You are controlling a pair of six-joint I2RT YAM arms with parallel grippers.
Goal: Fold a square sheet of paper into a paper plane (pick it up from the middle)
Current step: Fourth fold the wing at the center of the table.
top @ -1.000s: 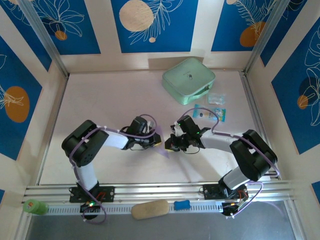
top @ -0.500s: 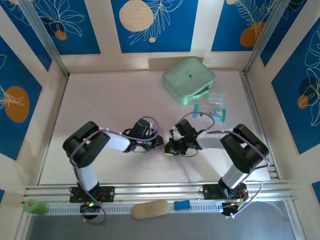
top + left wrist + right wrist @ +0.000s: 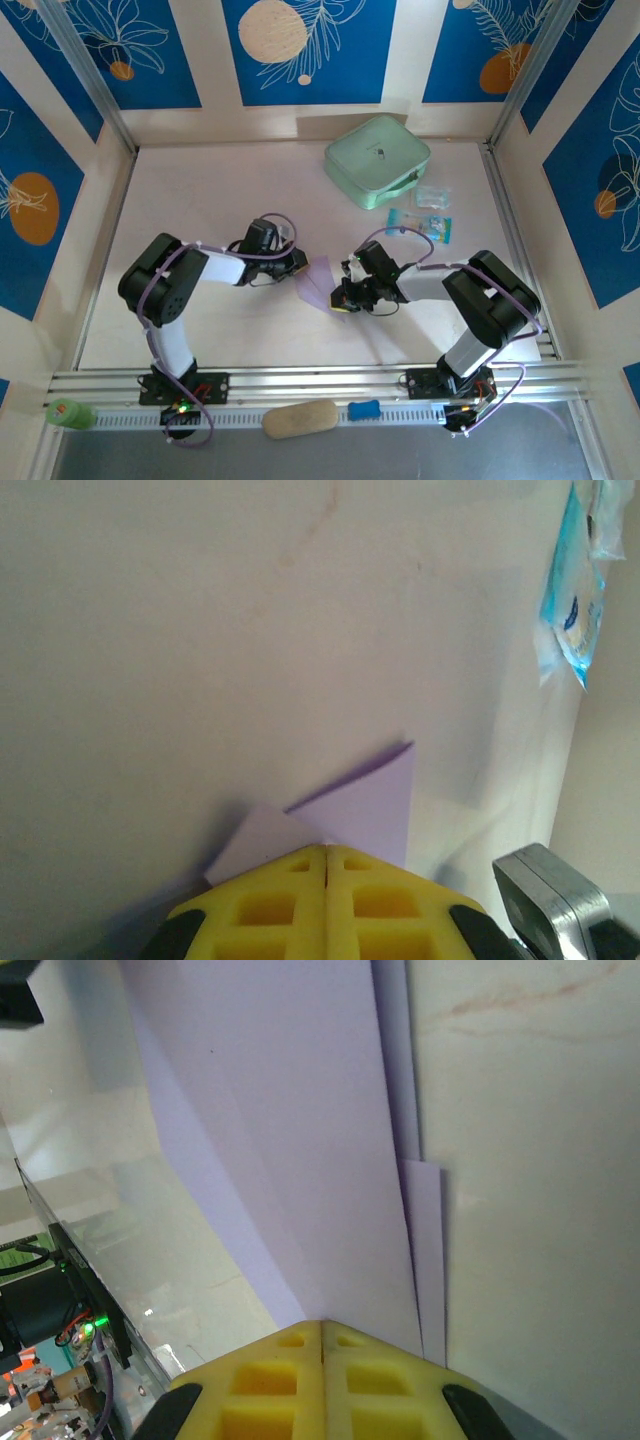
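From above, the mint-green case [image 3: 377, 160] sits at the far side of the table [image 3: 200, 200]. The lavender paper [image 3: 318, 282], already folded into a narrow angled shape, hangs well on the near side of the case, toward the arm bases and slightly to its left. The left gripper [image 3: 298, 266] meets the paper's end on the case's left side, and the right gripper [image 3: 343, 293] meets the other end, almost straight in front of the case. Small blue packets [image 3: 420, 225] lie just beside the case's near right corner.

In the left wrist view, the left gripper [image 3: 327, 848] has its yellow jaws pressed together with no gap, clamped on the lavender paper [image 3: 365, 800], whose pointed flap and paler under-layer stick out past the tips. The blue packets [image 3: 570, 610] show at the upper right edge.

In the right wrist view, the right gripper [image 3: 322, 1323] also has its jaws tight together, pinching the lavender paper [image 3: 300, 1140]. The paper spreads away from the tips as a long folded panel, with a narrow layered strip along its right edge, above the pale table [image 3: 540, 1160].
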